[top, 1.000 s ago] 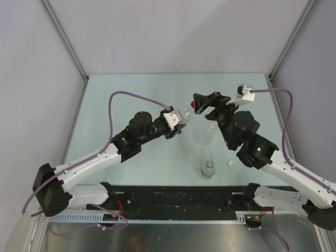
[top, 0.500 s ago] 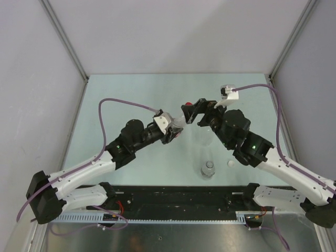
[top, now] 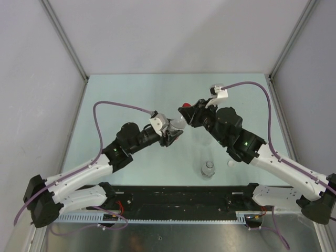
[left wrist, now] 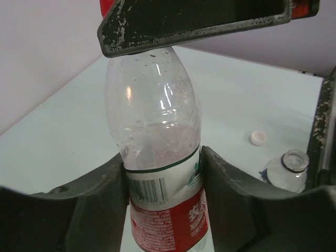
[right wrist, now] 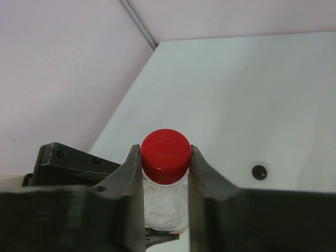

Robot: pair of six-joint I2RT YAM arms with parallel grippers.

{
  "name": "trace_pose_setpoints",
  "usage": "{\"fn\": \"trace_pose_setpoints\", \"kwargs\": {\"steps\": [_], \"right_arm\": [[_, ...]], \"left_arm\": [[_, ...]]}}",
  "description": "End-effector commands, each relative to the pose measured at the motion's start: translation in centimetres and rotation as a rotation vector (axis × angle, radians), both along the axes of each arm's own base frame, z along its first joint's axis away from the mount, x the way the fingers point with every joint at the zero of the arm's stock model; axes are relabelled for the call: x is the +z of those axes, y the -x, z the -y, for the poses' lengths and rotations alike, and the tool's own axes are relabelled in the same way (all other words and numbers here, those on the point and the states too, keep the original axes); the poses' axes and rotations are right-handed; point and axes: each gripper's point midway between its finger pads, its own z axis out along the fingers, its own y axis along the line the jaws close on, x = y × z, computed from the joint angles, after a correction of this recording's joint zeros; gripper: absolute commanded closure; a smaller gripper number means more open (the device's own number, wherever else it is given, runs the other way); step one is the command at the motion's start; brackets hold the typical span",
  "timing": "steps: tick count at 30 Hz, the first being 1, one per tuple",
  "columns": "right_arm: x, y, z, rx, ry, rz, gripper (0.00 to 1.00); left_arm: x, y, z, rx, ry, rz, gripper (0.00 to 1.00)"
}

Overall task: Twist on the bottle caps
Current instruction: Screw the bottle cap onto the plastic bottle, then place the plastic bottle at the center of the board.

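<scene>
Bottle [left wrist: 152, 105] with the red label is held tight around its middle by the left gripper [left wrist: 164, 165], over the middle of the surface [top: 131, 89]. The right gripper [right wrist: 165, 157] is squeezed onto the red cap [right wrist: 165, 147], which sits on top of that bottle's neck. A white cap [left wrist: 258, 137] and an open bottle [left wrist: 287, 168] rest on the surface nearer and to the right, and a black cap [right wrist: 259, 171] lies farther back, under the left gripper.

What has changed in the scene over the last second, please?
The right gripper swung left and closed on the red cap atop the labelled bottle. The left gripper, gripping that bottle, drifted slightly left. The open bottle and white cap stayed put.
</scene>
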Motion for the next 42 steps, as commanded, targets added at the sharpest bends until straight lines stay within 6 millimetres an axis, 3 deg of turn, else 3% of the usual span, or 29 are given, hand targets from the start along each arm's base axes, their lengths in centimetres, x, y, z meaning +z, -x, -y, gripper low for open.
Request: {"fn": "trace_pose_setpoints", "kwargs": {"steps": [1,2,3,5,10,12,17,21,29,33,37,42], "right_arm": [[2.0,0.4,-0.2,0.023,-0.057,0.030,0.98],[2.2,0.5,0.0,0.018,-0.057,0.037,0.99],[2.5,0.5,0.3,0.009,-0.059,0.046,1.00],[3.0,0.4,1.1,-0.016,-0.055,0.065,1.00],[4.6,-0.3,3.8,-0.117,-0.026,0.141,1.00],[6.1,-1.0,5.4,-0.182,-0.031,0.196,1.00],[8.9,-2.6,10.0,-0.332,0.009,0.297,1.00],[9.5,-4.9,15.2,-0.548,0.138,0.338,1.00],[8.5,-9.2,28.3,-0.924,0.205,0.272,1.00],[6.5,-10.7,33.6,-1.029,0.268,0.211,1.00],[4.2,-11.6,36.9,-1.085,0.338,0.181,1.00],[0.7,-12.9,38.2,-1.081,0.384,0.218,1.00]], "left_arm": [[3.1,0.9,-0.4,-0.013,0.102,0.047,0.34],[3.1,1.0,-0.5,-0.012,0.107,0.043,0.17],[3.2,1.1,-0.6,-0.011,0.113,0.040,0.09],[3.2,1.3,-0.9,-0.007,0.125,0.029,0.03],[3.4,1.4,-2.1,0.043,0.168,0.005,0.01],[3.7,1.3,-2.9,0.074,0.194,-0.007,0.00],[4.1,0.6,-4.6,0.171,0.240,-0.015,0.01],[4.2,-0.1,-5.6,0.239,0.270,-0.035,0.01],[3.7,-1.1,-6.4,0.316,0.283,-0.062,0.01],[3.1,-1.4,-6.6,0.338,0.274,-0.067,0.01],[2.0,-1.6,-6.8,0.356,0.261,-0.083,0.00],[0.4,-2.0,-6.8,0.383,0.241,-0.117,0.01]]}}
